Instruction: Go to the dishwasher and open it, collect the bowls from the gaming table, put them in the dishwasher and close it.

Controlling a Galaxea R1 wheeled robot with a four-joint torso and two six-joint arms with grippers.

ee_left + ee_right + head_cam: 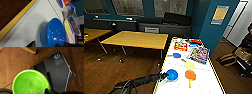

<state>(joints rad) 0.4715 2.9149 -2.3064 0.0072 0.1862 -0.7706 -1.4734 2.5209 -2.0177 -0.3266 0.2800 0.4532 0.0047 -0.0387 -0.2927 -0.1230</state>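
We see our left tool (165,75) at the end of a dark sleeved arm that reaches in from the lower left, and it meets the near rim of the small round blue plastic bowl (172,74). In the left wrist view that blue bowl (55,33) stands on the speckled white top with dark tool parts at its rim, but we cannot tell whether the fingers are clamped on it or loose. Our right tool (48,91) grips the rim of the round light green plastic bowl (31,82), a dark finger hooked over the edge, and the bowl hangs above brown wood flooring (15,60) and a dark flat part of our own base.

The blue bowl sits near the left edge of the glossy white bench with yellow sides (209,75), the gaming table. Just to its right lies an orange round paddle with a handle (190,75), beyond that a pale yellow paddle (189,65) and a blue paddle (176,55). Colourful game boxes (199,54) lie at the far end of the white top. A plain yellow-wood table (137,39) stands to the left, well apart, before a dark blue wall (209,27).
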